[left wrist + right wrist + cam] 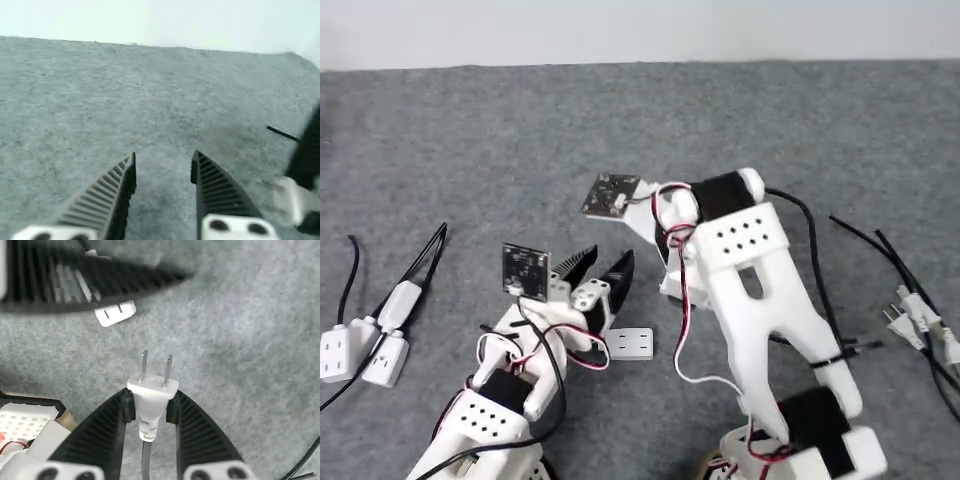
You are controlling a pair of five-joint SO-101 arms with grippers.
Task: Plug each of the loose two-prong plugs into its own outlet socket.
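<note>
The step in hand is the passing of one plug from the right gripper to the left one. The right gripper (151, 404) is clenched on the body of a white two-prong plug with a dark cord (152, 389). Both metal prongs stick out clear beyond its black ribbed fingers (107, 432). In the right wrist view the prongs aim roughly at a small white rectangular outlet socket (115, 314). The socket lies on the grey carpet (520, 130), apart from the prong tips, and its two slots can be seen.

In the high view that same socket (630, 343) sits near the front of the table, just right of the left arm. The left gripper (606, 262) hangs a little farther back than the socket. Its claw is released, with the jaws partly open and nothing between them; the left wrist view looks past them (164, 155) onto bare carpet.

The socket looks light and lies loose, so a push from the plug would likely slide it away. The next move probably calls for the left claw to close on the plug that the right gripper holds up. The right gripper would then let go of the plug, leaving it with the left one.

More white sockets on black cords (360, 348) lie at the far left, and further loose plugs (918, 318) at the far right, unplugged.
</note>
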